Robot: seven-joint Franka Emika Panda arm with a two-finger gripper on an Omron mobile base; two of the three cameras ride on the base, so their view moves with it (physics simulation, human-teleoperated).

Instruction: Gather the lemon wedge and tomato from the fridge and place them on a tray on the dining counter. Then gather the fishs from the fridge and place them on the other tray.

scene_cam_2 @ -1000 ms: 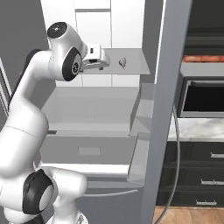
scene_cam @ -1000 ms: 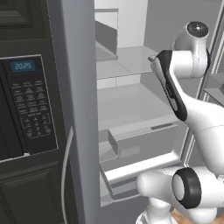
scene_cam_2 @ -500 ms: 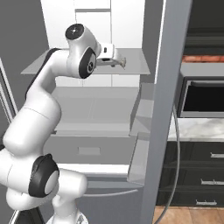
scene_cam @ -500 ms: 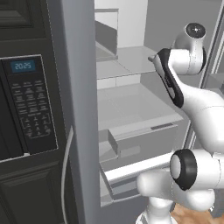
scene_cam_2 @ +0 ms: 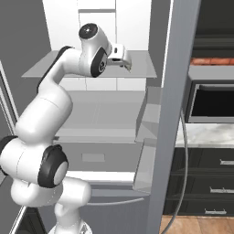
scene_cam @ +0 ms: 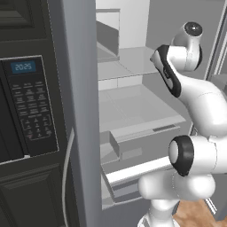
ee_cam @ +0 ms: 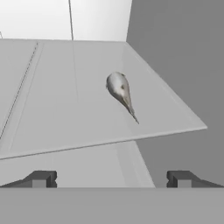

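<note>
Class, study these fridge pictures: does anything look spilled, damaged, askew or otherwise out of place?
Nothing stands out. One fish lies flat on the upper shelf of the fridge, apart from the open gripper. No spill or damage shows.

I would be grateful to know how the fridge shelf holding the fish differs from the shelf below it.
The upper shelf carries one grey-silver fish near its right edge; the lower shelf looks bare. The open tool hovers at the upper shelf, not the lower shelf. The upper shelf is thin; the lower shelf shows a thicker front. Both are flat and pale grey.
</note>
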